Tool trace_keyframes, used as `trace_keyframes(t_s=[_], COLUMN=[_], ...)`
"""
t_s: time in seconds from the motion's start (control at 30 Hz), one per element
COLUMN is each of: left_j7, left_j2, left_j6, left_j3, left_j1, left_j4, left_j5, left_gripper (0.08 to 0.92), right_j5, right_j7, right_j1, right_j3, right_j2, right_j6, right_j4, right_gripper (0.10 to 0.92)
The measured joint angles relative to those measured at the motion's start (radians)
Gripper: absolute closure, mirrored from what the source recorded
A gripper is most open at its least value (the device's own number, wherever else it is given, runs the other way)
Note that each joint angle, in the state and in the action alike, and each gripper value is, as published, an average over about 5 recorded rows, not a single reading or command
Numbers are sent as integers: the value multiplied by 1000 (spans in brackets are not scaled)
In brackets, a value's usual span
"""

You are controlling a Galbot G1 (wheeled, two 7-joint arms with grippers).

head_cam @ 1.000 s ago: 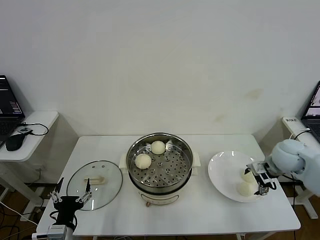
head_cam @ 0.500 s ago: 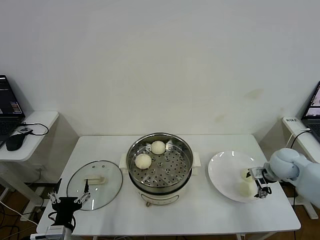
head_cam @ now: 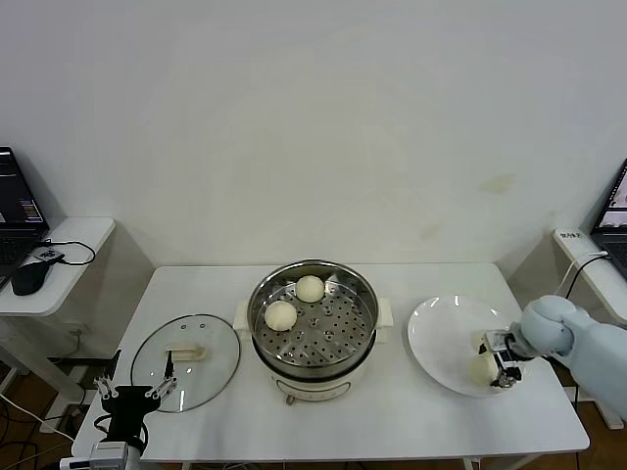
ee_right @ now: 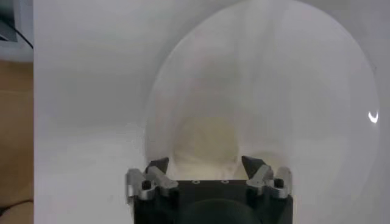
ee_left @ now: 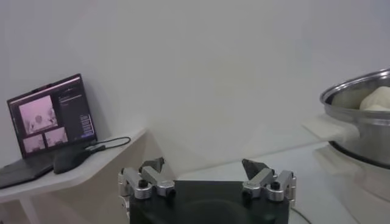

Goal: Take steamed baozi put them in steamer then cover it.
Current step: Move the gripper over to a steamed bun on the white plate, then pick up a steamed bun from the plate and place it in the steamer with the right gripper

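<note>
Straddling a bun on the plate, the right gripper has its jaws spread; closing off-centre could squash or roll it.

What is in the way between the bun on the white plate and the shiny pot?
Nothing visible. The right gripper straddles a cream-white bun on the round white plate. Only bare white table lies between the plate and the open stainless-steel steamer; its clear glass lid sits on the far side.
</note>
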Motion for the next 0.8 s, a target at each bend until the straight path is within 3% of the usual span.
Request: trace_keyframes(t_s=[0.47, 0.8], left_j7=[0, 2], left_j2=[-1, 3], left_j6=[-1, -1], left_j3=[-1, 0], left_j1=[6, 7], left_j4=[-14, -28], left_j5=[1, 1], left_gripper=[177, 177], right_j5=[16, 84], right_j7=[-23, -57], right_j1=[17, 145], right_j3=[8, -38], right_j2=[17, -6], right_j6=[-8, -28], right_j4=[-14, 33], right_gripper=[473, 470])
